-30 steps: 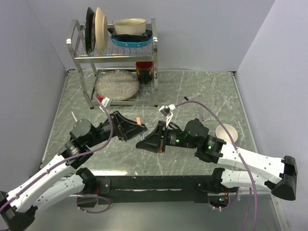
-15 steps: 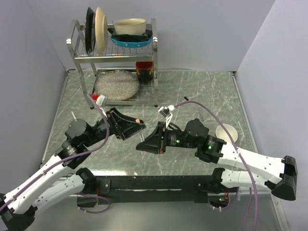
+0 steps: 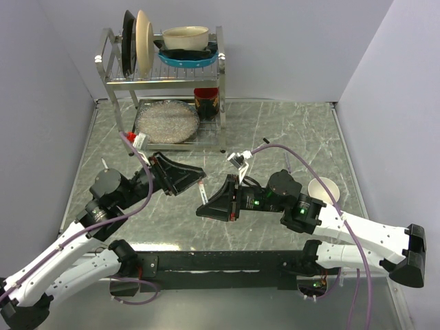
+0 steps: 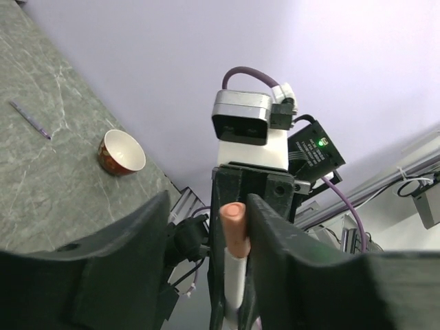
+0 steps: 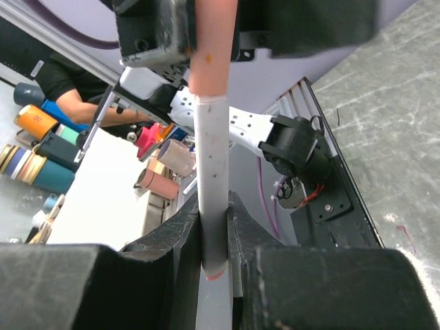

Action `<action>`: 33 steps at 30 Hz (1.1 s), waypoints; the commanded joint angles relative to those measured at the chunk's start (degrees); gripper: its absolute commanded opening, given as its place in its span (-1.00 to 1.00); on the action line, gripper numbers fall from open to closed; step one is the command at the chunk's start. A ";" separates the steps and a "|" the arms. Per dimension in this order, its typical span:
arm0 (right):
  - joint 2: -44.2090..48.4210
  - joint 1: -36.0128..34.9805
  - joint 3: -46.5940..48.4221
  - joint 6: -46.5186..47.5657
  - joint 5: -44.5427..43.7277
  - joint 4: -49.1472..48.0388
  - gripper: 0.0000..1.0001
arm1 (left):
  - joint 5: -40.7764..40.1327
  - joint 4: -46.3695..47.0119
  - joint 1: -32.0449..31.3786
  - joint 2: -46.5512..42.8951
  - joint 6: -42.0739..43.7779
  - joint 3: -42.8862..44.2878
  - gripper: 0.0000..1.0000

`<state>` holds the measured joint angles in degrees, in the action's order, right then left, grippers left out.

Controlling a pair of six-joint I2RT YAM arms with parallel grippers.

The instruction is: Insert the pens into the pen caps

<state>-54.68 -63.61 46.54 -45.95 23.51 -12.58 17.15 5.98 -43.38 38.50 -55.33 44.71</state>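
Top: we have one pen spanning between the left gripper and right gripper. Both arms reach inward over mid-table, tips nearly meeting.

Left wrist: the pink cap looks seated on the barrel. The left jaws stand part open, with the cap against one finger and a gap on the other side, so no grip. A second pen lies on the table near the bowl; we can't tell if it's capped.

Right wrist: the right fingers clamp the barrel. We judge one pen capped, more left.

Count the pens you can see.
3 pens: a pink-capped one in the right fingers, one near the bowl, one on the table's left side. Others may be hidden.
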 commanded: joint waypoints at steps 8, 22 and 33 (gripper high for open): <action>1.76 -0.02 3.02 1.92 -1.18 -3.07 -1.00 | 7.36 9.38 -0.04 1.93 -3.81 -2.77 -0.98; -0.51 5.69 10.32 5.87 -5.58 1.24 -1.00 | 8.78 8.35 -0.13 -0.62 -7.95 -8.15 -0.98; -2.98 7.62 14.00 7.90 -6.72 0.71 -1.00 | 8.25 9.14 -2.14 -0.53 -9.62 -11.04 -0.98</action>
<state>-58.02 -59.44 53.49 -39.70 24.97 -0.34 16.23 20.36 -42.39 37.87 -64.25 36.49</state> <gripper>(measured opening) 0.223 0.071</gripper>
